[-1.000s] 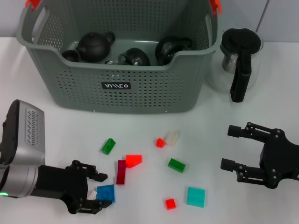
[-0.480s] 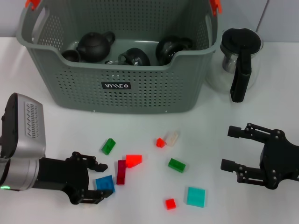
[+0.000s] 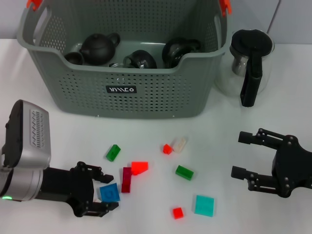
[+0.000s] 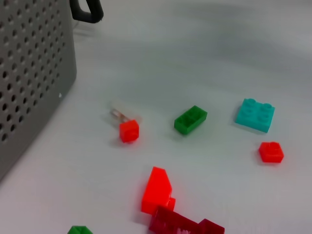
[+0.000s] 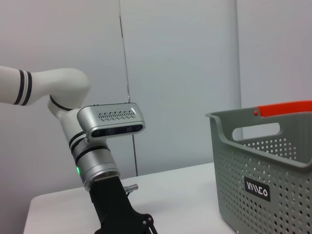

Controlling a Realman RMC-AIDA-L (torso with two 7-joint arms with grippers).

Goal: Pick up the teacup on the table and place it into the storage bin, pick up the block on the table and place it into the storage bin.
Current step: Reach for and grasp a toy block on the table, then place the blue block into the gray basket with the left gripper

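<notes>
The blue block (image 3: 109, 193) lies flat on the table (image 3: 58, 141) in front of the basket (image 3: 126, 63), and the left gripper (image 3: 105, 191) has its 2 fingers around it, pinching its sides or very nearly so. It nearly touches the dark red block (image 3: 126, 179) on one side, so the lift should go straight up, slowly, to keep that neighbour from being dragged along. From there the block has to clear the basket's front wall before release.

Teaware already sits inside the basket: a black teapot (image 3: 97, 48) and dark cups (image 3: 140, 59). No teacup is seen on the table.

Around the held block lie a red wedge (image 3: 139, 167), 2 green blocks (image 3: 113, 152) (image 3: 184, 172), a small red block (image 3: 167, 148) touching a clear piece (image 3: 180, 144), another red block (image 3: 178, 212) and a teal plate (image 3: 204, 205). A glass jug (image 3: 249, 61) stands right of the basket.

The right gripper (image 3: 244, 155) hovers over bare table with its fingers spread, well apart from the blocks.
</notes>
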